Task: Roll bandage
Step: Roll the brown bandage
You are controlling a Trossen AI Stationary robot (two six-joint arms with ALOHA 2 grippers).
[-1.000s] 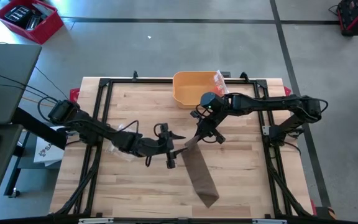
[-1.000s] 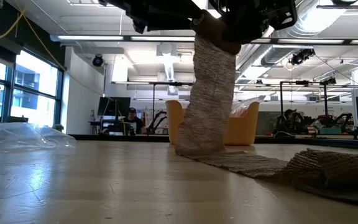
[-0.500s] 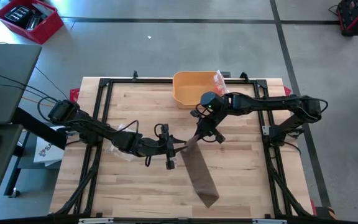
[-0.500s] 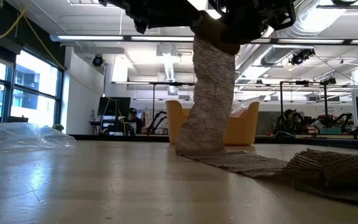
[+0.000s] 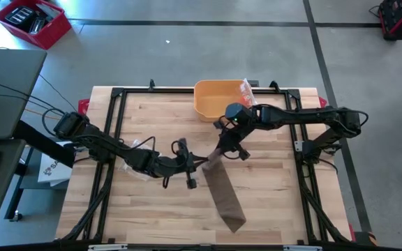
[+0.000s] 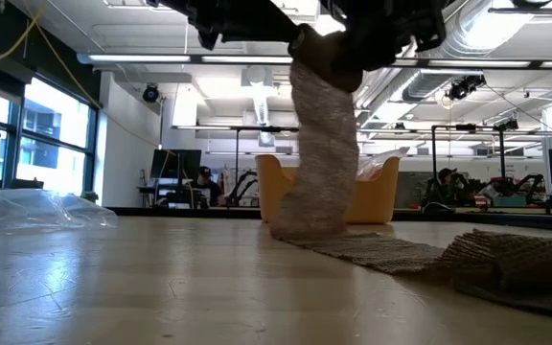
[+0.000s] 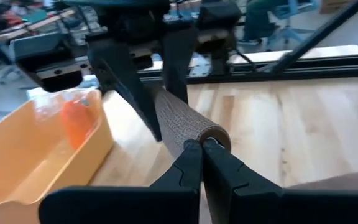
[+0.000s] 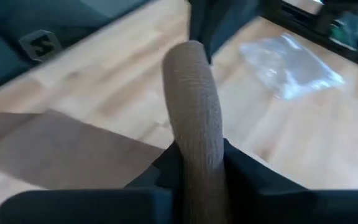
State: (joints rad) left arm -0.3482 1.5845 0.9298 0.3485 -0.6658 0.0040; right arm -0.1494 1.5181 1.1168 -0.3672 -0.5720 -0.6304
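Two dark arms meet near the middle of the wooden table (image 5: 152, 209) in the overhead picture, one reaching in from each side. At the far left of that picture a grey desk (image 5: 5, 84) stands beside the table, with a red bin (image 5: 30, 21) on the floor in the upper left corner. Left of centre, a crumpled clear plastic wrapper (image 5: 137, 169) lies on the wood under the left arm; in the table-level picture it shows at the left edge (image 6: 36, 211). The left gripper (image 5: 199, 166) sits just left of centre, its fingers (image 7: 190, 163) pressed together, tips pinching the open end of the bandage roll (image 7: 185, 127), as its own wrist camera shows. The brown bandage (image 5: 223, 192) is at the centre: its rolled part rises off the table between the two grippers, and its loose tail runs flat toward the lower centre of the overhead picture, ending in a rumpled fold. From table level the roll (image 6: 322, 144) hangs upright from the grippers at the top centre, with the tail (image 6: 468, 261) spread along the wood to the lower right. Just right of centre the right gripper (image 5: 223, 148) clasps the roll (image 8: 194, 106) between its fingers (image 8: 244, 165). Above centre, a yellow bin (image 5: 218, 97) sits at the table's far edge with an orange packet (image 5: 246, 89) inside.
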